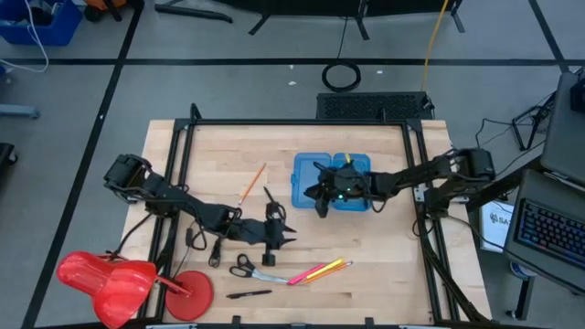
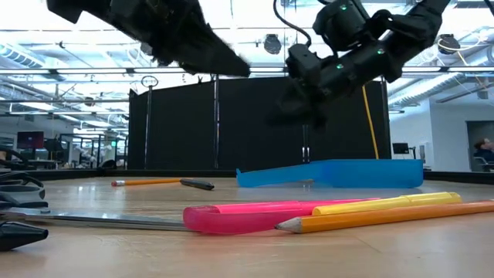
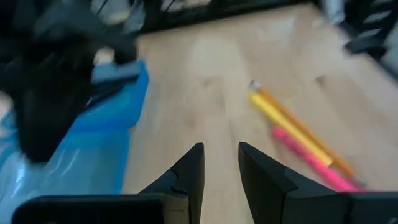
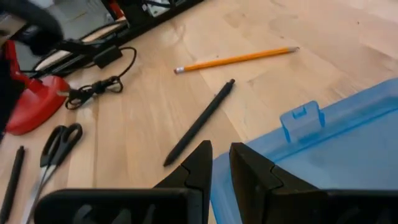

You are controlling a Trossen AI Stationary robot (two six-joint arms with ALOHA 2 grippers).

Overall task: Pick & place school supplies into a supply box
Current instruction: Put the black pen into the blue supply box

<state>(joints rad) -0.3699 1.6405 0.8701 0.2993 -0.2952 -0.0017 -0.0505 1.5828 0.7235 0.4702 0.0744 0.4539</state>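
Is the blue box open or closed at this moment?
Open. The box lies flat with both halves spread on the table; the right wrist view shows its latch tab free and the inside bare.

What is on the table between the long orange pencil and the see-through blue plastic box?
A thin black pen lies between the orange pencil and the translucent blue plastic box, on bare wood. The right wrist view shows it best.

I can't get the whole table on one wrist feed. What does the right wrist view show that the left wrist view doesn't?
Only the right wrist view shows the scissors, two black pens, an orange pencil lying alone, the black cable and the red plastic object. Only the left wrist view shows the pink marker and the yellow marker lying side by side. Both show the blue supply box and bare wooden table.
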